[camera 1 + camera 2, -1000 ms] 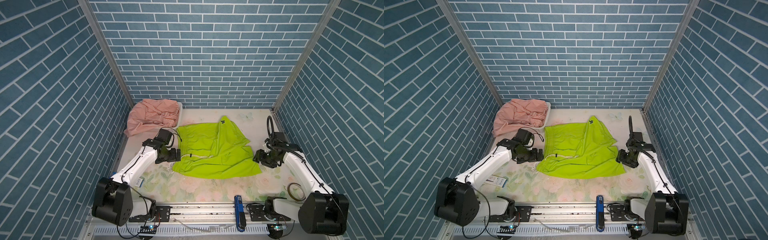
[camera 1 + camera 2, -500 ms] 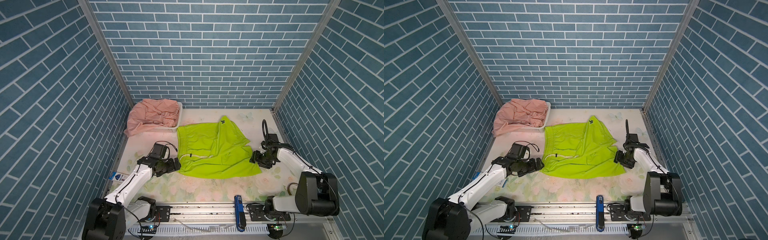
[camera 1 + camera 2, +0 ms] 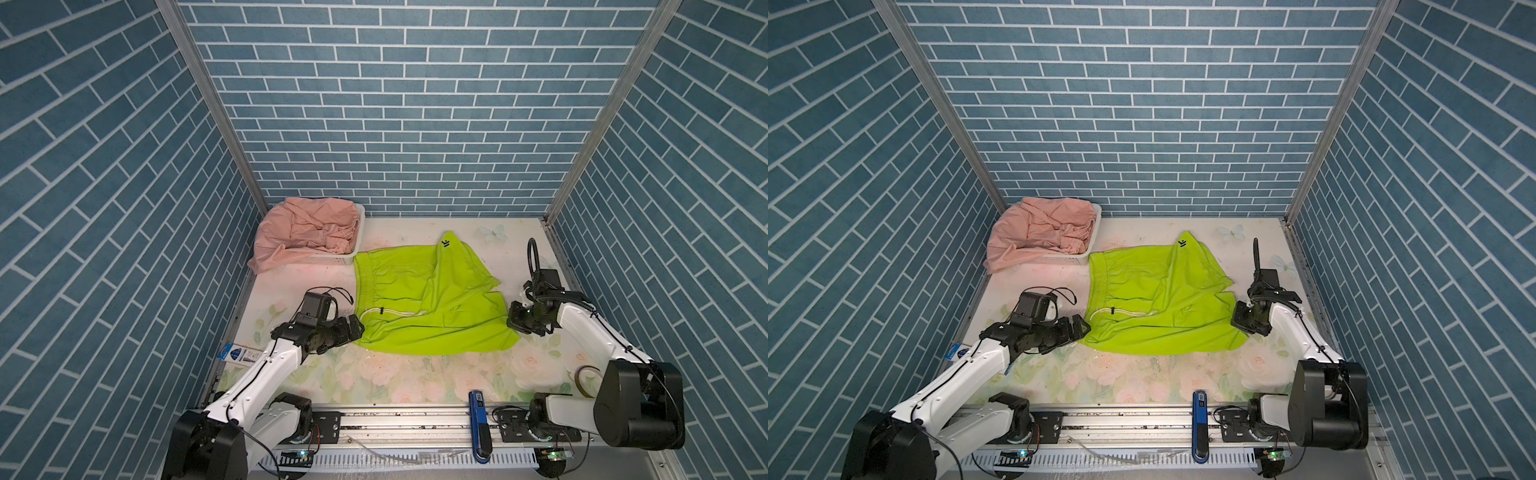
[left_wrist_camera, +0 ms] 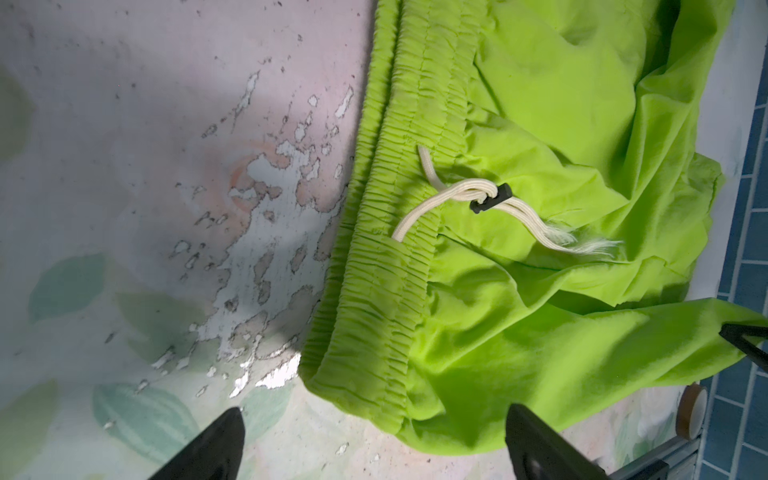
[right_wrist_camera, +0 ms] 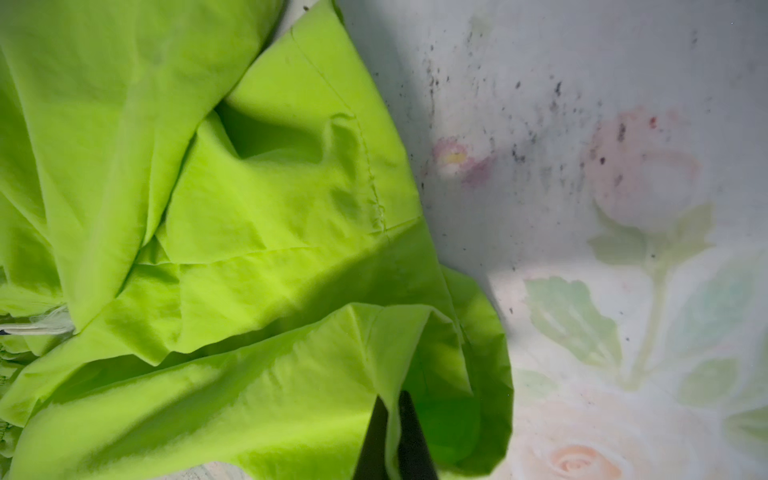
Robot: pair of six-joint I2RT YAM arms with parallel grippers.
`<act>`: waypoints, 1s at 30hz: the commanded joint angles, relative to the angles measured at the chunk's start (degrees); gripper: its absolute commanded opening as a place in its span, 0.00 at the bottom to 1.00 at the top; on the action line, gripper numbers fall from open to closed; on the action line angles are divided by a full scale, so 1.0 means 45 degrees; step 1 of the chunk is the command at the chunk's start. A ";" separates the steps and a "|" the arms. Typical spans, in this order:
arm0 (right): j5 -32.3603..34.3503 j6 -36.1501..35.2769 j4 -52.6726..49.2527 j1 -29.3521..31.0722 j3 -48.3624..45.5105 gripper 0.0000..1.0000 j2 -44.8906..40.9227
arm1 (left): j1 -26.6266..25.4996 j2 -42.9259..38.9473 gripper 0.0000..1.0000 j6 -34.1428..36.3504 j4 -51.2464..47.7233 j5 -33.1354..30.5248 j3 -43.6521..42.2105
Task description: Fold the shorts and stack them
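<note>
Blue brick-patterned walls are boxing in a flowered table [image 3: 395, 382]. In both top views the green shorts [image 3: 428, 299] are lying spread but rumpled at the middle of the frame, with one leg flopping across the other. The pink shorts [image 3: 305, 237] are spilling out of a white basket [image 3: 332, 261] toward the upper left. The left claw [image 3: 353, 328] is hovering at the lower left corner of the green pair, and the right claw [image 3: 515, 320] is sitting at its right edge.

From the left wrist, the left claw [image 4: 374, 440] is gaping wide along the bottom of the frame, its tips straddling the lower corner of the gathered waistband [image 4: 386, 257]. A pale drawstring [image 4: 457, 195] is trailing over the cloth at centre.

From the right wrist, the right claw [image 5: 390, 409] is pinching tight on a thin fold of the hem [image 5: 399, 324] at bottom centre, and the cloth is puckering up toward it.

To my eye this fabric is looking light, thin and limp, so it is likely going to sag and slide rather than hold a crease. The bunched waistband is offering the thickest, surest grip on the left, matched by the hem corner on the right.
</note>
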 commanded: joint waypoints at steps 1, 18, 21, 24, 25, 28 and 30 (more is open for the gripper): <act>0.0206 0.0280 -0.0484 -0.0006 0.0014 0.00 -0.0257 | 0.0072 0.0412 0.96 -0.0085 0.0513 0.0192 -0.0199; 0.2303 -0.0358 -0.1970 0.0005 0.1225 0.00 -0.1294 | 0.0053 0.1035 0.00 0.0041 -0.0677 0.0106 0.0834; 0.3029 -0.0682 -0.1901 0.0014 0.1535 0.00 -0.1917 | 0.0053 0.0890 0.00 0.0519 -0.1756 0.0101 0.1923; 0.2670 -0.0872 -0.1647 0.0022 0.1768 0.00 -0.2678 | 0.0053 0.0855 0.00 0.1035 -0.3161 0.0030 0.3267; 0.2615 -0.0966 -0.1733 0.0014 0.1942 0.00 -0.2917 | 0.0053 0.0855 0.00 0.1257 -0.3714 0.0001 0.3731; 0.2737 -0.1335 -0.2450 0.0014 0.2793 0.00 -0.3441 | 0.0053 0.0921 0.00 0.1837 -0.5336 -0.0398 0.4945; 0.2891 -0.1610 -0.3003 0.0014 0.3333 0.00 -0.3720 | 0.0053 0.0975 0.00 0.2060 -0.6361 -0.0571 0.5554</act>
